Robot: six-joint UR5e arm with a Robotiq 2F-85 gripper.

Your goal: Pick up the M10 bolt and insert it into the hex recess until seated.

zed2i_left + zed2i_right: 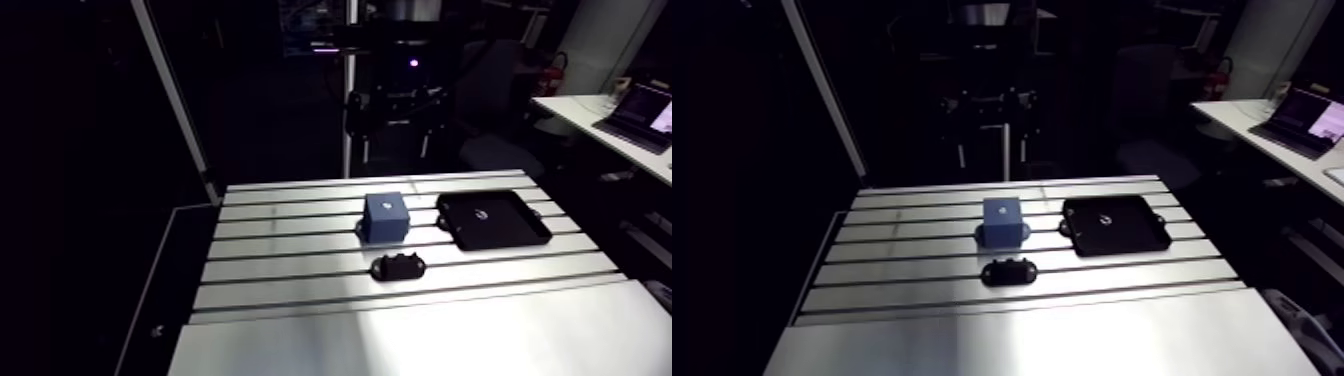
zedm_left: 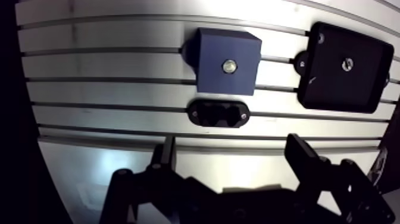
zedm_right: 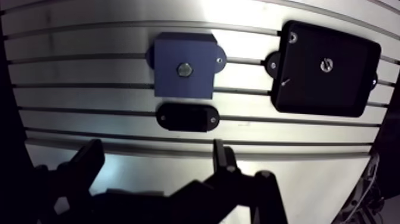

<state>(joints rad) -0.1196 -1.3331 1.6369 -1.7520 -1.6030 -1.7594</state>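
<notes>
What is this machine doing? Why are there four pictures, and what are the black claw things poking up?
This is a robot arm working at a metal table. Two pictures come from a camera across the table from the arm, looking down over the whole table. The other two come from a camera on the robot's wrist, so you see its two black jaws poking up. The jaws stand wide apart and hold nothing. On the table sit a blue block with a shiny spot on top, a small black oval piece between the block and the jaws, and a flat black tray beside the block with a tiny shiny thing in it. It is too small to tell if that is the bolt.
</notes>
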